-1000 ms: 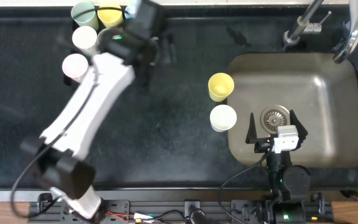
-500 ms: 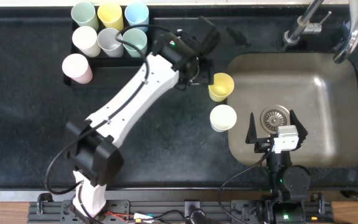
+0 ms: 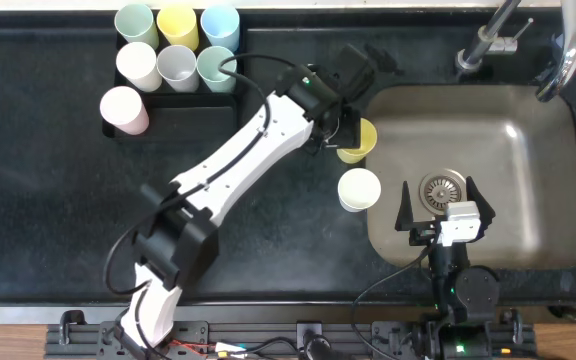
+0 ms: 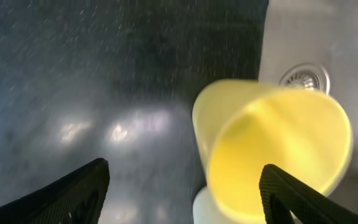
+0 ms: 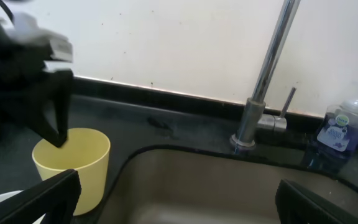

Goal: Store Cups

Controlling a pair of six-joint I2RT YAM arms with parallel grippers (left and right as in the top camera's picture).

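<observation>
A yellow cup (image 3: 358, 141) stands upright on the dark counter at the sink's left rim, with a white cup (image 3: 359, 188) just in front of it. My left gripper (image 3: 340, 120) hangs over the yellow cup (image 4: 272, 149), open, with one finger over the cup's mouth and the other outside it. From the right wrist, the same yellow cup (image 5: 73, 162) shows under the dark left gripper (image 5: 33, 81). Above the sink basin, my right gripper (image 3: 438, 205) is open with nothing in it. A black tray (image 3: 158, 88) at the back left holds several cups.
A pale pink cup (image 3: 123, 108) stands in the tray's left front corner. The steel sink (image 3: 528, 150) with its drain (image 3: 440, 188) takes up the right side. A faucet (image 5: 266, 81) and a soap bottle (image 5: 344, 134) stand behind it.
My left arm has swung from the tray at the back left across to the right and now hangs over the yellow cup. The right arm has not moved.
</observation>
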